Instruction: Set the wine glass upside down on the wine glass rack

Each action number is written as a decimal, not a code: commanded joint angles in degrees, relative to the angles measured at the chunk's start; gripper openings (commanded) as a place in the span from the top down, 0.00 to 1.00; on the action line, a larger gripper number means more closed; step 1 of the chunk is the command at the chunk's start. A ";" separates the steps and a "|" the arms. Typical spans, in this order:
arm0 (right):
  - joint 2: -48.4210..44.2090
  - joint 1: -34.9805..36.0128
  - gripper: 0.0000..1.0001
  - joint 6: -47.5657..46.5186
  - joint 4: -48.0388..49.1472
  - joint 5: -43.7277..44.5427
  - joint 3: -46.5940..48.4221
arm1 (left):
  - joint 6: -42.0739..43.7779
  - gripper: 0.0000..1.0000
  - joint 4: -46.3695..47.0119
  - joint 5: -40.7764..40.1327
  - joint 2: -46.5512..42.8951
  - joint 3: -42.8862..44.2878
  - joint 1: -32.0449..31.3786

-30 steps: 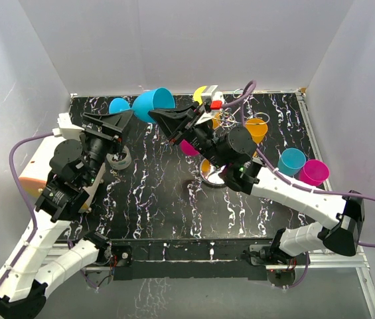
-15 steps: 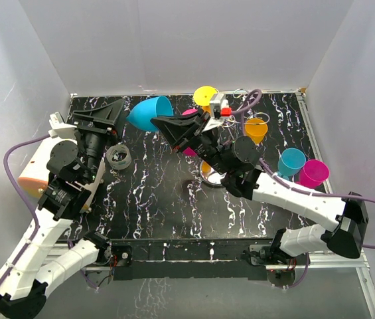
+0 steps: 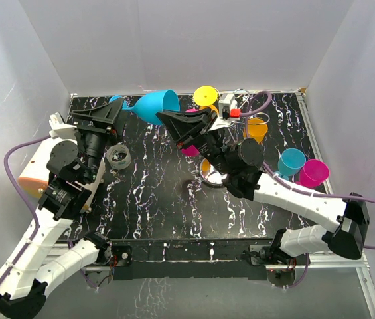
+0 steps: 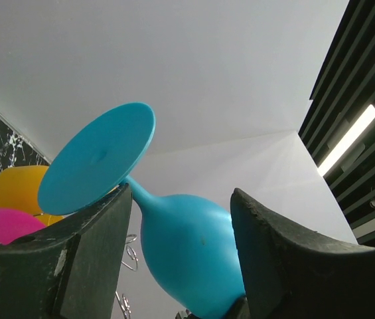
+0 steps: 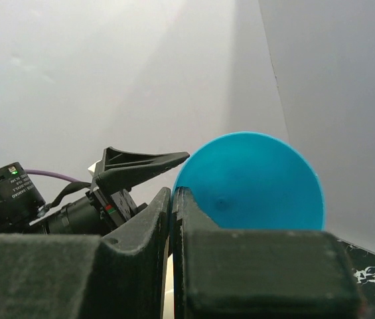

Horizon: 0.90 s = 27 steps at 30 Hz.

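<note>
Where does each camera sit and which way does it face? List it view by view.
Top external: above and behind the bases, looking down on the table; the left arm and right arm show.
Left wrist: on the left arm, looking up past the open left gripper at the blue wine glass.
Right wrist: looking along the right gripper, shut on the glass's rim, into its bowl.
Shared: all three show the glass.

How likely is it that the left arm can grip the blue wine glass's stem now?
Probably yes. The left pincer is open around the wine glass, its stem beside one fingertip, nothing between them. The right pincer seems to hold the bowl's rim.
</note>
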 commanded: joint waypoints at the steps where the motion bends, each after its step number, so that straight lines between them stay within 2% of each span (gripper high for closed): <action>1: 0.57 0.25 1.00 0.73 7.47 0.12 2.13 | -0.40 0.40 1.49 -0.72 0.24 0.21 0.05; 9: 0.91 0.30 1.00 3.29 10.41 -2.96 0.56 | -0.64 0.41 1.73 -1.44 0.66 0.24 0.07; 11: 0.63 0.30 1.00 3.77 10.35 -4.61 0.46 | -0.79 0.44 1.86 -1.78 0.84 0.22 0.08; 17: -0.80 0.30 1.00 4.96 9.27 -7.12 -1.17 | -0.68 0.62 2.86 -3.28 1.46 0.88 0.08; 27: -2.28 0.30 1.00 6.69 7.90 -11.64 -3.92 | -0.36 0.72 5.05 -3.75 1.58 0.75 0.09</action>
